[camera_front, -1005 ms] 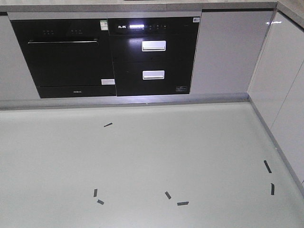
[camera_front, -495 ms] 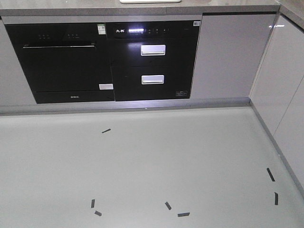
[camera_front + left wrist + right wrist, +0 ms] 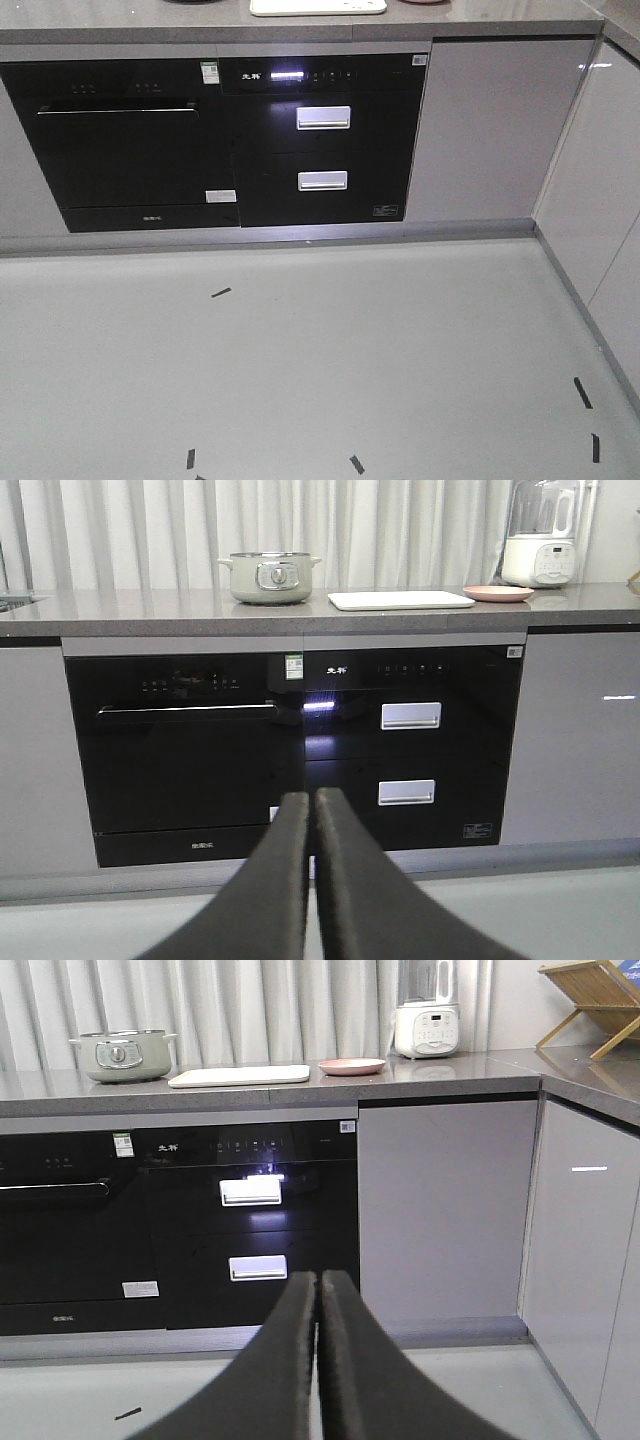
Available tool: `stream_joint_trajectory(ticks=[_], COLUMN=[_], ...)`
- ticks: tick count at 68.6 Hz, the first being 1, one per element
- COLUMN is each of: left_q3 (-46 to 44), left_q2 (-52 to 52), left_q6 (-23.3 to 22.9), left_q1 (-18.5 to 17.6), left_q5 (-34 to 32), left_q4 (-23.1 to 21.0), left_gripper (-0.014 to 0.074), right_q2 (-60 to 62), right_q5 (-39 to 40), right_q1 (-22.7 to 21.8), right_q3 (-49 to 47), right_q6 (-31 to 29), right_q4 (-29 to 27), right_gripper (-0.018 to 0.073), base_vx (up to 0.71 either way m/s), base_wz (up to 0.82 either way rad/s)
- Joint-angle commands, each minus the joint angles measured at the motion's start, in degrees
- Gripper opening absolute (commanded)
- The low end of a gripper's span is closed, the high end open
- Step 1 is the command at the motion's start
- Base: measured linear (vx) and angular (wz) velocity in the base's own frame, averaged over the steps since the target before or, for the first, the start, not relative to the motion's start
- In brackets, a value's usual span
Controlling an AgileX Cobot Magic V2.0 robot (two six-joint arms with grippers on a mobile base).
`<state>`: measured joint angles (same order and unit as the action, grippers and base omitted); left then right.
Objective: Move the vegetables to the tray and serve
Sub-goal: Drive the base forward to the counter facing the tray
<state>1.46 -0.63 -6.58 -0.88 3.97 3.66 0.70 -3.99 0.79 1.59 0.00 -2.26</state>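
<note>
The robot has rolled closer to the counter (image 3: 100,20): the oven (image 3: 130,140) sits lower in the front view, and the tray (image 3: 318,6) now shows at the top edge. The left fingers (image 3: 285,880) and right fingers (image 3: 290,1360) are pressed together, holding nothing. No lettuce is visible, so the transfer likely has not begun.

The cream-white rectangular tray (image 3: 401,600) lies flat on the grey countertop (image 3: 150,610), beside the pink plate (image 3: 498,594).
</note>
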Motion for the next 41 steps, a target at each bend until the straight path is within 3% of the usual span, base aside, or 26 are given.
stream_joint_trajectory(ticks=[1, 41], left_q3=[1.6, 1.6], left_q2=[-0.8, -0.8], left_q6=[-0.3, -0.3], left_q1=[-0.1, -0.1], left_q5=[-4.3, -4.3], left_q4=[-0.6, -0.6], left_gripper=[-0.0006, -0.0006], right_q2=[0.5, 0.5], right_q5=[4.4, 4.4], right_q1=[-0.3, -0.3], right_q3=[0.9, 0.9], right_q6=[0.0, 0.0], right_q4=[0.2, 0.2], right_gripper=[-0.0006, -0.0006], base_vx=[0.15, 0.18], base_wz=[0.03, 0.02])
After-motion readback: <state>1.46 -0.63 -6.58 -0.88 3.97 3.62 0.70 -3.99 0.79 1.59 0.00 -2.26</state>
